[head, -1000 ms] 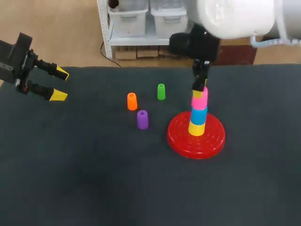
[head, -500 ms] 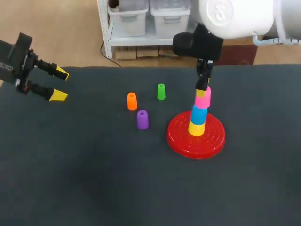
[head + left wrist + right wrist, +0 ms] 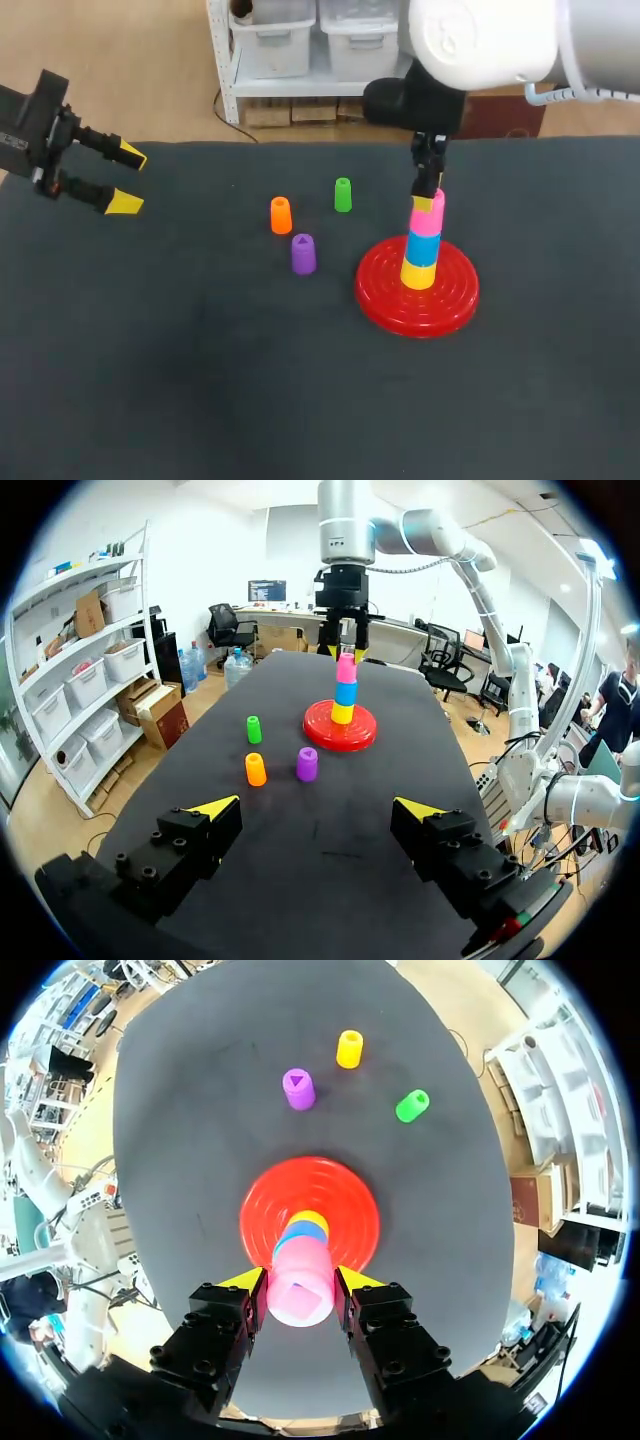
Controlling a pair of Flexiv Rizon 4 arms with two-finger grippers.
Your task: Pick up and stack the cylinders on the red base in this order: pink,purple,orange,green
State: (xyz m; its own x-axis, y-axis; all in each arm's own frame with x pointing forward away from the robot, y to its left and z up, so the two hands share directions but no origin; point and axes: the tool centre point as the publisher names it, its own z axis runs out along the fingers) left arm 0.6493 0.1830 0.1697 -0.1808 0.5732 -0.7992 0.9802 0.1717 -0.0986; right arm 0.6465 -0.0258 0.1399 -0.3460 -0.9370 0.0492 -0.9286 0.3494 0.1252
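Table (image 3: 200,380): red base (image 3: 455,300), three loose cylinders (image 3: 303,254)

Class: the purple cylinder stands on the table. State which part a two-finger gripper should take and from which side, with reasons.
Probably best from straight above, closing on opposite sides of the purple cylinder's round wall near its top. It stands upright, and it is apart from the orange cylinder and the red base, so both sides look free.
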